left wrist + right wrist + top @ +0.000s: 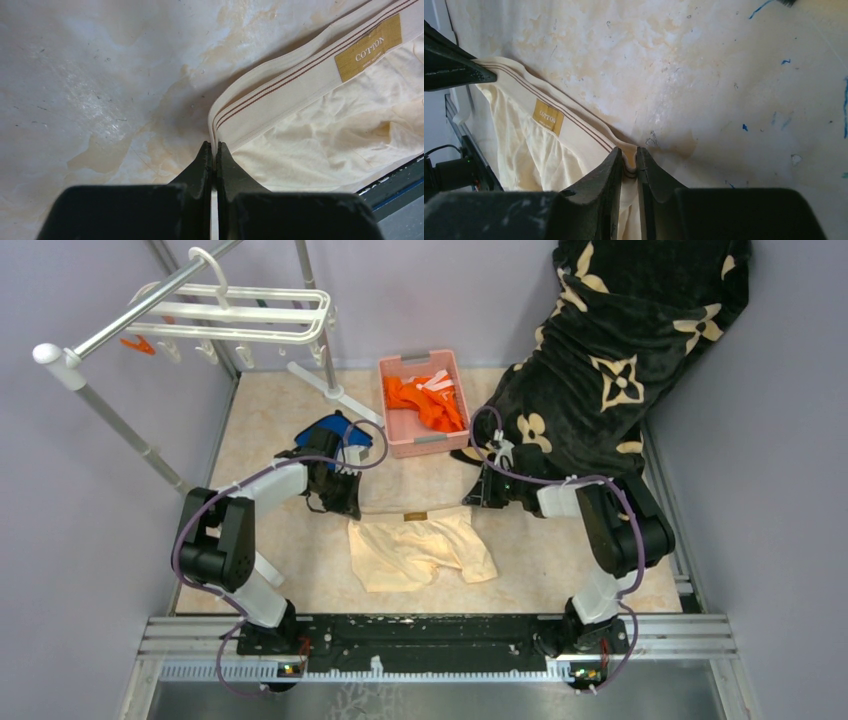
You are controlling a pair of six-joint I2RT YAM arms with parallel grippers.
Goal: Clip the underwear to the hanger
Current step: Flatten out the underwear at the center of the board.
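Observation:
The pale peach underwear (420,548) lies on the table between the arms, its waistband stretched toward the far side with a small gold label (410,514). My left gripper (348,505) is shut on the waistband's left corner, seen in the left wrist view (213,145). My right gripper (474,502) is slightly open around the waistband's right corner, seen in the right wrist view (630,161). The label also shows in the left wrist view (369,47) and in the right wrist view (548,116). The white hanger (240,315) hangs from the grey rack pole (150,305) at the far left, well away from both grippers.
A pink basket (395,430) holding orange clothes (425,400) stands at the far middle. A blue folded cloth (335,430) lies behind the left gripper. A black patterned blanket (610,350) drapes at the far right. An orange clip (138,344) hangs by the hanger.

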